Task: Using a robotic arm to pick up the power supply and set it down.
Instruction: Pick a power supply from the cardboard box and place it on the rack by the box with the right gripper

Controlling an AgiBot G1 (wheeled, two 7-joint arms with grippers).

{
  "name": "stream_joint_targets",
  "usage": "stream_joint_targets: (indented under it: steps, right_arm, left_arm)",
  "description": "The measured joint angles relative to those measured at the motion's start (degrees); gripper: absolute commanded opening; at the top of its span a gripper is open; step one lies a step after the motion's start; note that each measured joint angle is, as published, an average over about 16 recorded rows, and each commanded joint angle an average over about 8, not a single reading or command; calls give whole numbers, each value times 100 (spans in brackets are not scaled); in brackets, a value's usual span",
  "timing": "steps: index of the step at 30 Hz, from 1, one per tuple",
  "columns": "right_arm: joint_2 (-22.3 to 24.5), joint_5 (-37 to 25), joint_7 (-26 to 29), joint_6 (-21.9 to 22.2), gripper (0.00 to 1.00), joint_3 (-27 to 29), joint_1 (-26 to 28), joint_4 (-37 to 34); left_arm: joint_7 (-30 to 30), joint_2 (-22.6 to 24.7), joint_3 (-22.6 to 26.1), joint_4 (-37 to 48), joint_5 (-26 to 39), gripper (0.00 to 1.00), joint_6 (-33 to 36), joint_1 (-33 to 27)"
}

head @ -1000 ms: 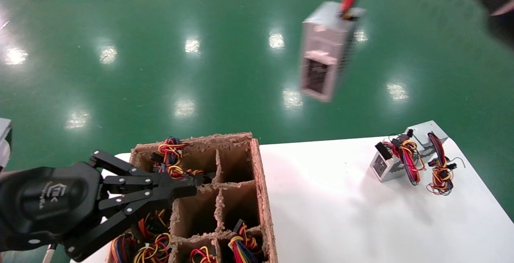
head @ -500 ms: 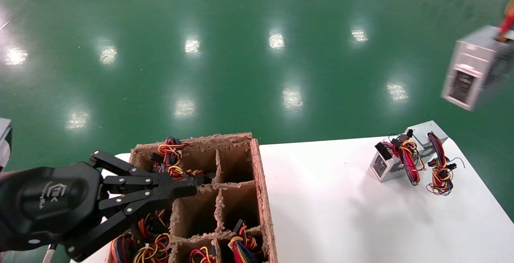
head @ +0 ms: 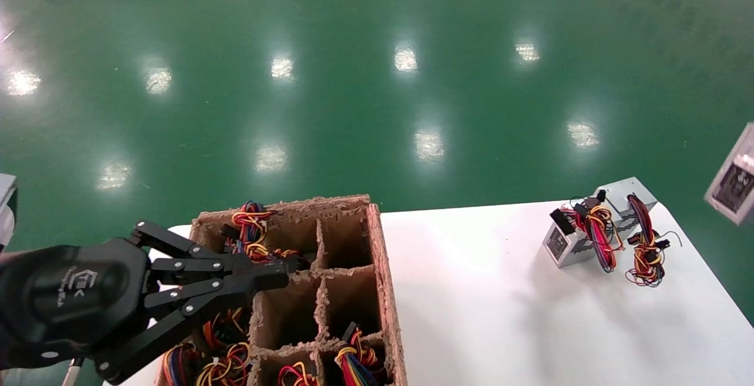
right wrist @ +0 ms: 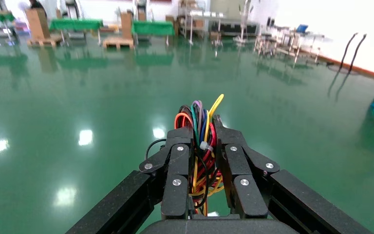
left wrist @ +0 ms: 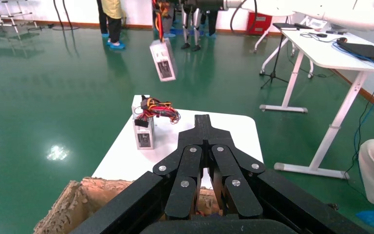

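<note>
The power supply (head: 732, 180), a silver-grey box, hangs in the air past the table's right edge, only partly in the head view. The left wrist view shows it (left wrist: 163, 59) dangling by its wires above the floor beyond the table. In the right wrist view, my right gripper (right wrist: 198, 124) is shut on its bundle of red, yellow and orange wires (right wrist: 200, 146); the box itself is hidden below the fingers. My left gripper (head: 285, 269) is shut and holds nothing, hovering over the cardboard box's left compartments.
A divided cardboard box (head: 386, 268) with wire bundles in several compartments sits on the white table (head: 500, 315). Two more power supplies (head: 568, 243) (head: 625, 196) with wires stand at the table's far right. Green floor surrounds the table; white desks (left wrist: 321, 53) and people stand farther off.
The hanging power supply has travelled from the upper middle of the head view to its right edge and lower down. The left arm has not moved.
</note>
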Motion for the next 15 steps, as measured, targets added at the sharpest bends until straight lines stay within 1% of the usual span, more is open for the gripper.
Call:
stream_joint_targets:
  steps: [8, 15]
  right_arm:
    - [198, -191, 119, 447, 0, -333, -422, 8]
    - [184, -345, 167, 647, 0, -734, -417, -127]
  left_arm:
    - [0, 0, 0, 0, 0, 0, 0, 0]
    - [0, 0, 0, 0, 0, 0, 0, 0]
